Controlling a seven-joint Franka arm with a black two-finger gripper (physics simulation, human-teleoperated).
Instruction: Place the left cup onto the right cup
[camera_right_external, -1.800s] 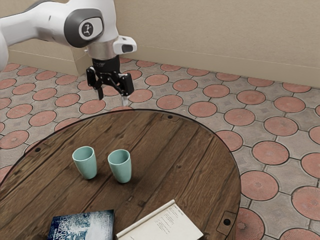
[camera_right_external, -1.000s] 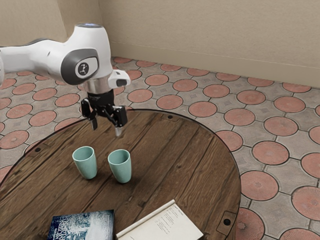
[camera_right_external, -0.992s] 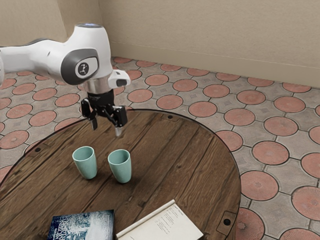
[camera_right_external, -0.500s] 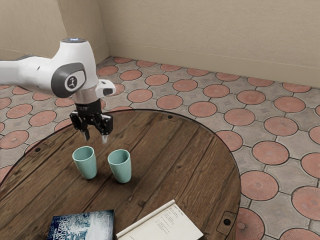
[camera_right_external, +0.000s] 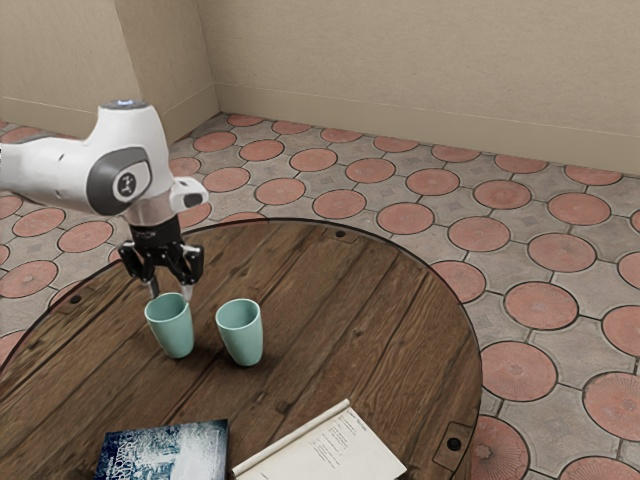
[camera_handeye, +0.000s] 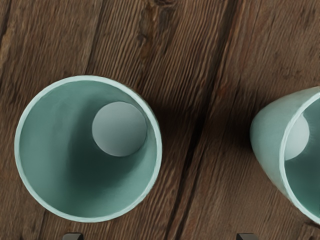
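Currently our gripper (camera_right_external: 168, 291) hangs over the left cup (camera_right_external: 170, 325), fingers pointing down and spread apart, gripping nothing; the tips sit just above the cup's rim, and we cannot tell whether either one touches it. The left cup stands upright on the round wooden tabletop (camera_right_external: 350, 300), toward its edge at the exterior view's left. The right cup (camera_right_external: 240, 332) stands upright just beside it, apart from it, with a strip of bare wood between them. Both cups are pale teal and empty. In the wrist view we look straight down into the left cup (camera_handeye: 89, 148), its round base plainly seen, with the right cup (camera_handeye: 295, 150) off to one side. At the tabletop's near edge lie a dark blue book (camera_right_external: 165, 450) and a white booklet (camera_right_external: 330, 445), well apart from the cups.
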